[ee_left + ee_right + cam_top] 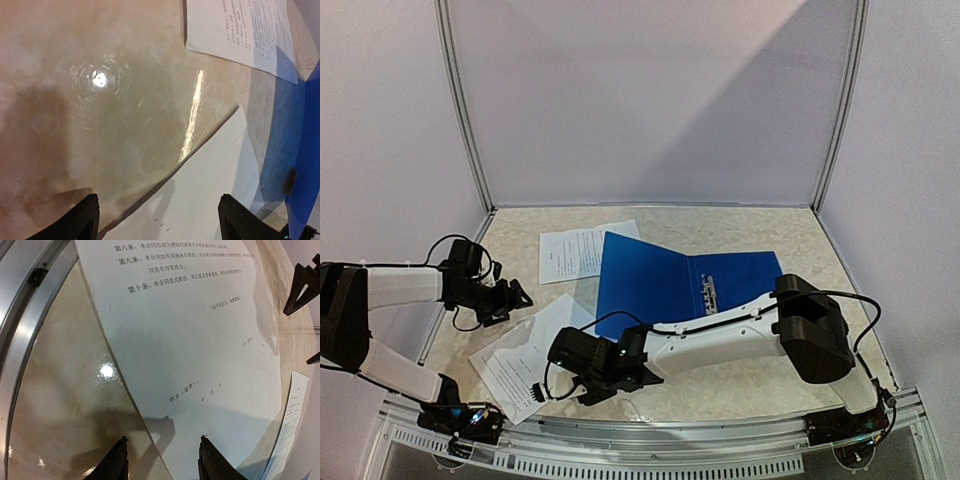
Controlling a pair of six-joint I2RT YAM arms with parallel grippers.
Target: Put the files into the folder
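The blue folder point(660, 285) lies open in the middle of the table; its edge shows in the left wrist view point(307, 150). One printed sheet point(582, 250) lies behind its left cover and also shows in the left wrist view point(245, 30). A second sheet point(525, 355) lies at the front left. My left gripper point(517, 297) is open and empty above that sheet's far edge point(210, 185). My right gripper point(555, 383) is open over the sheet's near edge point(190, 340). One finger is over the paper and one over bare table.
A metal rail point(20, 325) runs along the table's near edge, close to my right gripper. White booth walls with metal posts point(465, 120) enclose the back and sides. The far sheet's corner point(292, 415) shows in the right wrist view.
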